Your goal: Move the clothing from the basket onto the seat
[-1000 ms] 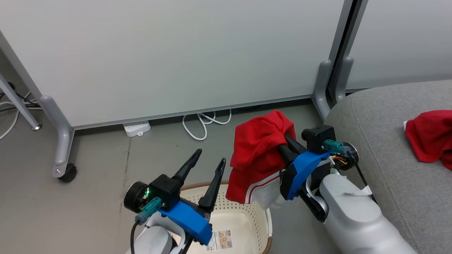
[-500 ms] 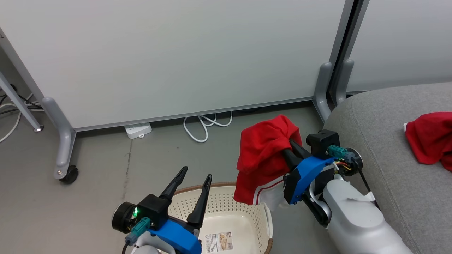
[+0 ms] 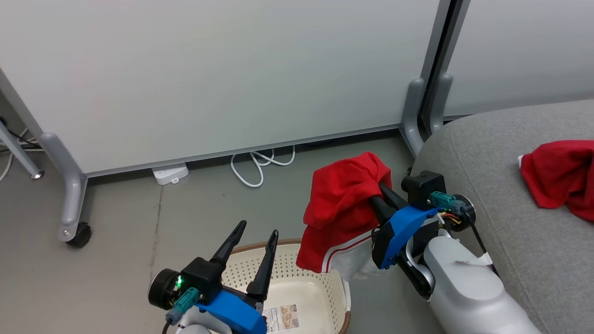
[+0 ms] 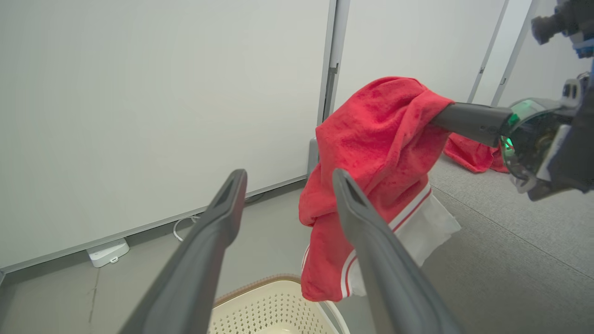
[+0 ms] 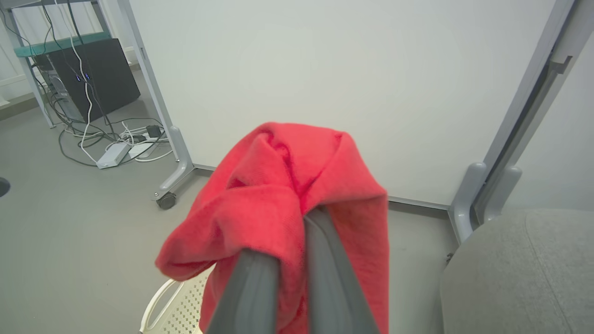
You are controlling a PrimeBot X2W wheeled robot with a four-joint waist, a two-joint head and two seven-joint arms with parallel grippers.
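Head view: right fingers clench the garment, left fingers spread empty; its hanging hem could snag the basket.

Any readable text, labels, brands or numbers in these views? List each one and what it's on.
label on the floor of the basket: print and a small picture, too small and blurred to read.
lifted red garment: no lettering shows, only white stripes at its lower edge.
white power strip on the ground: no legible marking.
Nothing else bears text that can be read.
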